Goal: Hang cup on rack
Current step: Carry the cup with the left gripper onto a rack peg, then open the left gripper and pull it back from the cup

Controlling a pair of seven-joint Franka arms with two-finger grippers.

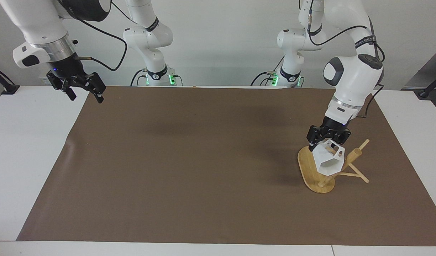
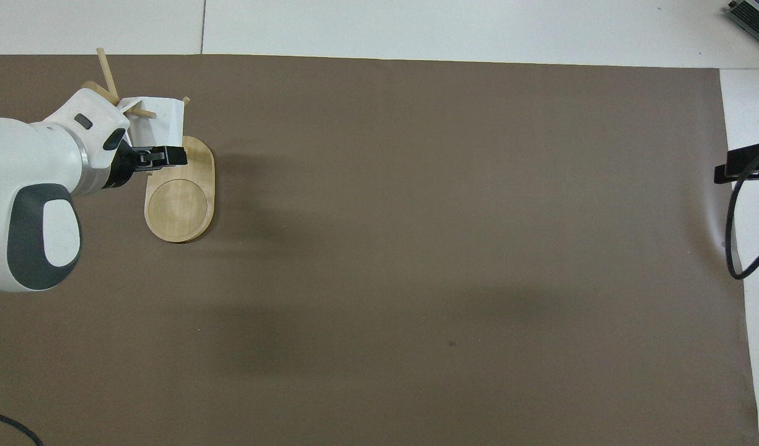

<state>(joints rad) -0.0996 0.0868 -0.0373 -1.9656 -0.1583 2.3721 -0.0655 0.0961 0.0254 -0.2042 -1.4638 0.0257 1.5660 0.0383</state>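
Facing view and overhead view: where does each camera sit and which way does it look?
Facing view: high across the table, looking at the robots; both arms show in part, the left gripper on the white faceted cup.
Overhead view: above the robots' end, looking steeply down; left forearm shows, right gripper at the edge.
Shared: the light bamboo rack, the cup, the brown mat.

Brown mat [image 1: 189, 160] covers white table [image 1: 22, 149]; plain white wall [image 1: 221, 39].

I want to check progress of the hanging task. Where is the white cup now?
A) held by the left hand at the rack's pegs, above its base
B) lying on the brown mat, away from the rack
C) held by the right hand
A: the left hand grips the cup against the rack pegs, above the oval base.
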